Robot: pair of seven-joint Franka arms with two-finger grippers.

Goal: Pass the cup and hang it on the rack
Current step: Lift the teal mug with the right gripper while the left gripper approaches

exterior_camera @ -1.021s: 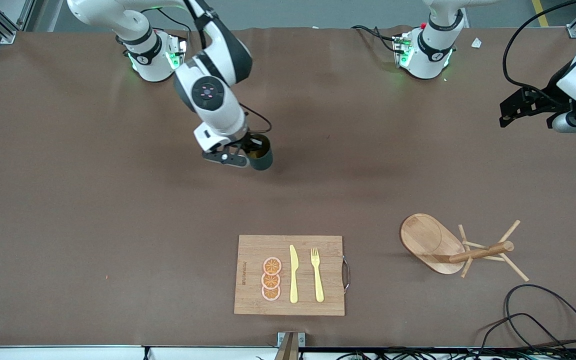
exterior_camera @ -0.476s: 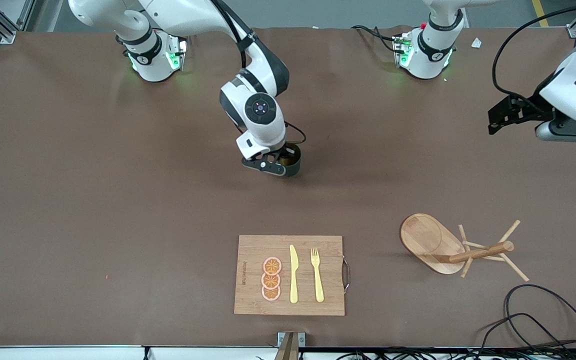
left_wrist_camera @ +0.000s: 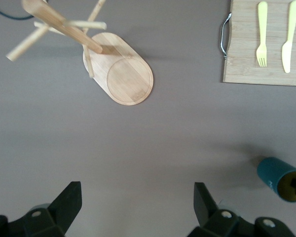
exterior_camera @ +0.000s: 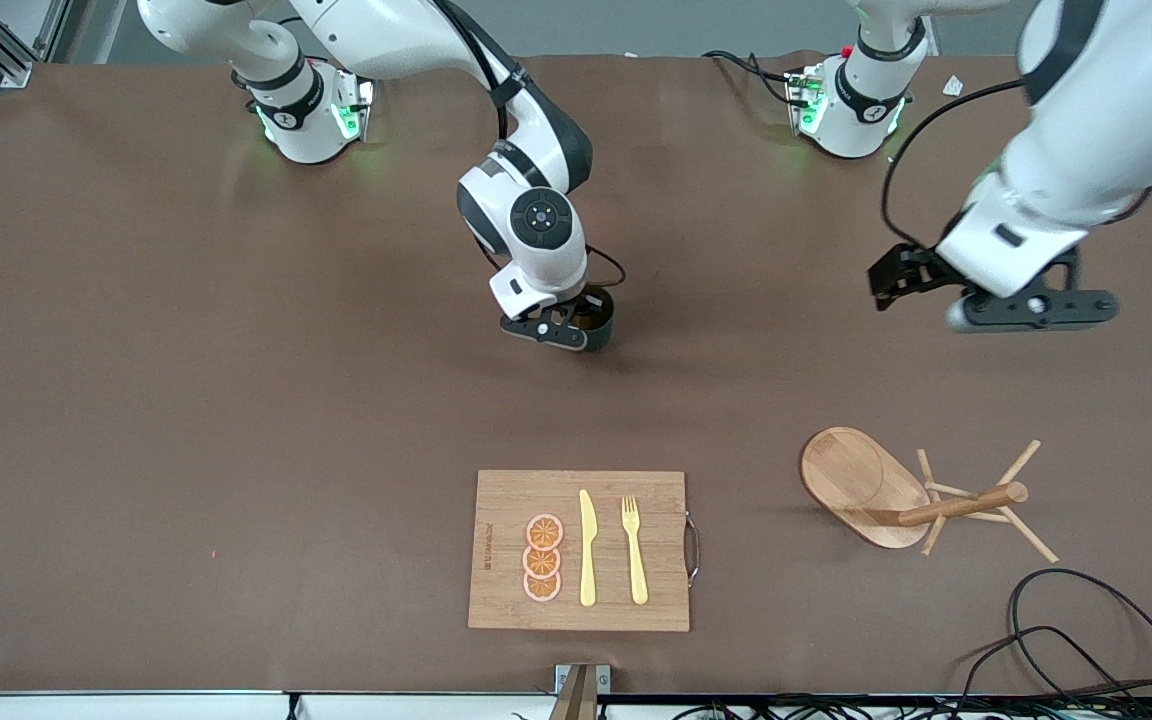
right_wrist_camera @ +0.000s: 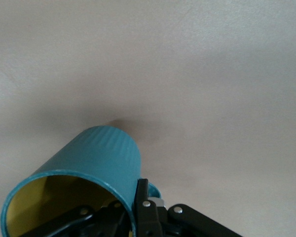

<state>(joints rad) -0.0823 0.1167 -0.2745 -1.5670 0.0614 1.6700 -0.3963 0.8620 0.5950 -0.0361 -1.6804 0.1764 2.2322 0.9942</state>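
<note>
The right arm reaches out from its base toward the middle of the table, the forearm bent down and the wrist tilted. Its right gripper (exterior_camera: 576,322) is closed on the rim of the cup (exterior_camera: 596,318), one finger inside and one outside the wall, next to the small handle. In the right wrist view the cup (right_wrist_camera: 84,182) hangs tilted from the fingers (right_wrist_camera: 144,210), with its yellowish inside visible, and it is over bare table, not resting flat on it.

I take the rack (exterior_camera: 921,495) as the landmark. It stands toward the left arm's end of the table, with its oval base on the table. The cup is well apart from the rack, more toward the right arm's end and farther from the front camera.

The left arm comes down from its base, the forearm sloping high over the table. The left gripper (exterior_camera: 976,295) has its fingers (left_wrist_camera: 64,205) spread wide and holds nothing. It is in the air over bare table, between the rack and the left base.

The board (exterior_camera: 581,550) with knife (exterior_camera: 587,548), fork (exterior_camera: 634,548) and orange slices (exterior_camera: 542,558) lies beside the rack, toward the right arm's end.
</note>
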